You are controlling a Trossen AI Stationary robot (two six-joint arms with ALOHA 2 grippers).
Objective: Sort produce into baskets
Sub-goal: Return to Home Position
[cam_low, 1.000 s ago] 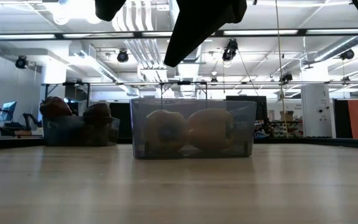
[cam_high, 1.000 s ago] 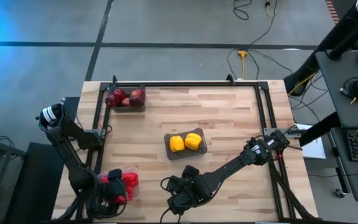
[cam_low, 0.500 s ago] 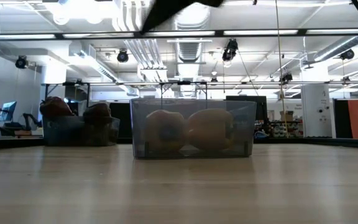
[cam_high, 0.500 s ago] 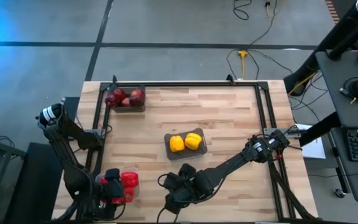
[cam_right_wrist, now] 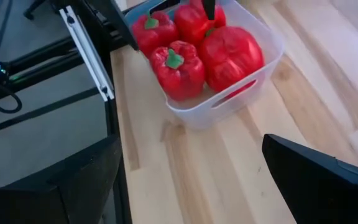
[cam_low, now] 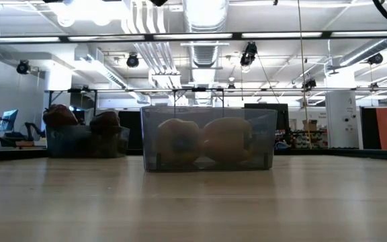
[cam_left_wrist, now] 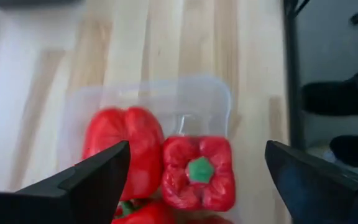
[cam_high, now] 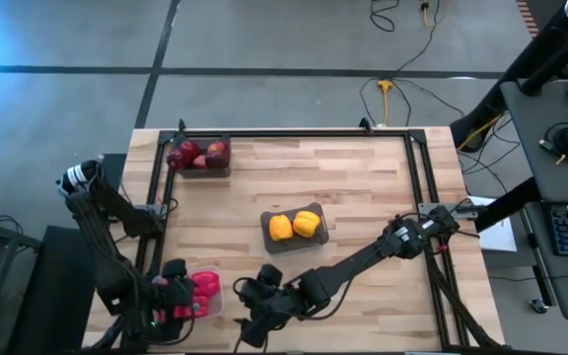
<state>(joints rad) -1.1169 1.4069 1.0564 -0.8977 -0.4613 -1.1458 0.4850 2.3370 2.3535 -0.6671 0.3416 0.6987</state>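
Note:
Several bright red bell peppers (cam_right_wrist: 179, 68) lie in the clear basket (cam_right_wrist: 229, 106) at the table's near left; they also show in the left wrist view (cam_left_wrist: 197, 171). My left gripper (cam_left_wrist: 197, 152) is open and empty above this basket (cam_high: 205, 293). My right gripper (cam_right_wrist: 191, 143) is open and empty just right of it, near the table's near edge (cam_high: 252, 308). Two yellow peppers (cam_high: 294, 226) sit in a dark basket (cam_high: 319, 237) at mid-table. Apples (cam_high: 197, 155) sit in a dark basket (cam_high: 205, 170) at the far left.
A black frame rail (cam_high: 156, 217) runs along the table's left side and another (cam_high: 424, 197) along the right. Bare wood lies between the baskets and across the right half (cam_high: 373, 187). In the low view the yellow-pepper basket (cam_low: 207, 144) stands in the middle.
My right gripper has gone toward the table's left edge, along the near edge, closer to the clear basket of red peppers. Its dark arm has passed out of the top of the low view. The baskets and produce have stayed put.

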